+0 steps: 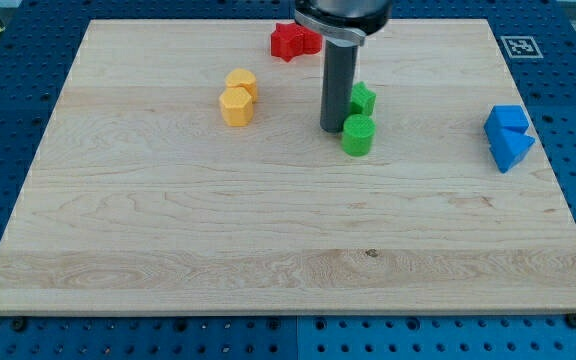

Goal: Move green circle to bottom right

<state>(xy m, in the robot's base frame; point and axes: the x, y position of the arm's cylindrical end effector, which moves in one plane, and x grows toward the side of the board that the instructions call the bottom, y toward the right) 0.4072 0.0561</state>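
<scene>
The green circle (357, 134) stands on the wooden board (268, 230) right of centre in the upper half. A second green block (363, 99), its shape unclear, sits just above it. My tip (333, 128) is at the green circle's left side, touching or almost touching it. The rod rises from there to the view's top.
Two yellow blocks (238, 97) sit together at the upper left of centre. A red block (293, 41) lies at the top edge behind the rod. Two blue blocks (508, 135) sit near the board's right edge. A fiducial tag (517, 45) marks the top right corner.
</scene>
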